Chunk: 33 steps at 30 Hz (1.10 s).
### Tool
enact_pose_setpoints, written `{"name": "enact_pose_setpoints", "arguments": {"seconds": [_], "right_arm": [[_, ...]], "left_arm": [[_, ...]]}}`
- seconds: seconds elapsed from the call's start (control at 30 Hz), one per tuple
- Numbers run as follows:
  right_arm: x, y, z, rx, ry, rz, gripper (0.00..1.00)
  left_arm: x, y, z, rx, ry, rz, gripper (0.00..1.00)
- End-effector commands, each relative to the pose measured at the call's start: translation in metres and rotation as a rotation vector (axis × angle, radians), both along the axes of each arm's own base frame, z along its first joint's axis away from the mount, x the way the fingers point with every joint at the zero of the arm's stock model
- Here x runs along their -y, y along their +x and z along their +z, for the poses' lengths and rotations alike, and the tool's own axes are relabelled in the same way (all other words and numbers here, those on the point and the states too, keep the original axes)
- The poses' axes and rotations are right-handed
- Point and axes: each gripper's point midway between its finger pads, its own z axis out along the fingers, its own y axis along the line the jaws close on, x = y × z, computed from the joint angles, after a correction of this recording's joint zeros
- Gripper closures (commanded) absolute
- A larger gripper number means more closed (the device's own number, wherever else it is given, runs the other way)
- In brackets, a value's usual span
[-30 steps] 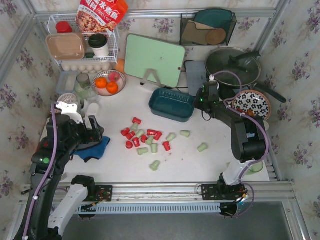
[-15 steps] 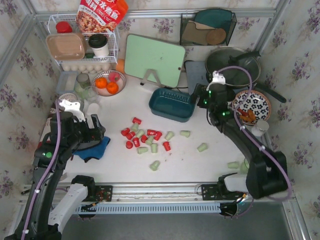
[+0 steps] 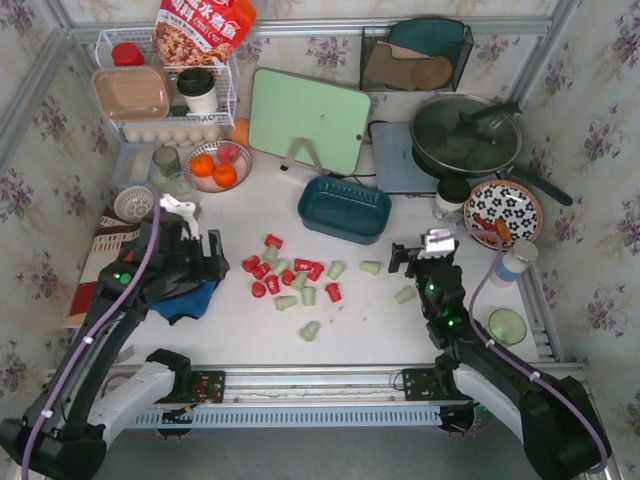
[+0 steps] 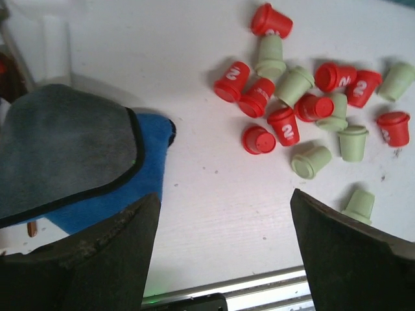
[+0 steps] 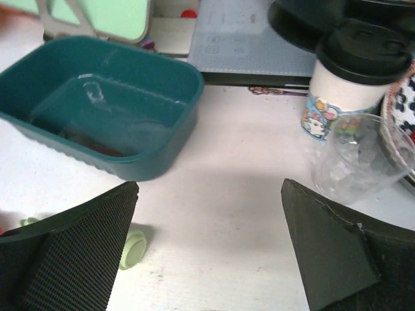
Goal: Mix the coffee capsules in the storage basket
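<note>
**Both claws wide, capsules loose on the table**

The red and pale green tapered plastic coffee capsules (image 3: pixel 303 265) lie scattered on the white table (image 3: pixel 230 220), in the middle of the overhead frame. Most are bunched together. One green capsule lies apart below the bunch and another apart to its right. The left wrist view shows them in its upper right, some upright and some tipped on their sides, with the red coffee capsules (image 4: pixel 283 125) carrying a white numeral.

The dark teal rectangular plastic storage basket (image 3: pixel 335 225) stands just above the scatter in the overhead frame, none of those capsules inside it. In the right wrist view the storage basket (image 5: pixel 149 155) fills the upper left, and one green capsule (image 5: pixel 133 249) lies on the table at lower left.

The left gripper (image 3: pixel 205 262) hangs left of the bunch, over a blue and grey folded cloth (image 3: pixel 190 297). Its jaws are spread wide with only bare table between them (image 4: pixel 220 259).

The right gripper (image 3: pixel 415 252) sits right of the scatter, jaws likewise far apart and holding nothing (image 5: pixel 207 259). Beyond it, at the right of that view, stand a black-lidded paper cup (image 5: pixel 337 84) and a clear plastic tumbler (image 5: pixel 360 155).
</note>
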Motion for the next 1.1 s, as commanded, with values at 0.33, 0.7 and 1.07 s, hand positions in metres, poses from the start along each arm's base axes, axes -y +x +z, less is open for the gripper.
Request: {"name": "enact_pose_setpoints", "arguments": {"seconds": [0.33, 0.7, 1.07], "right_arm": [[0.017, -0.004, 0.042, 0.181, 0.214, -0.116, 0.0], [0.017, 0.007, 0.033, 0.032, 0.198, -0.171, 0.0], [0.015, 0.008, 0.027, 0.015, 0.186, -0.165, 0.0]], "left_arm": [[0.064, 0.012, -0.066, -0.136, 0.195, -0.052, 0.22], [0.076, 0.015, -0.114, -0.275, 0.233, -0.005, 0.34], [0.096, 0.025, -0.147, -0.316, 0.196, -0.013, 0.44]]}}
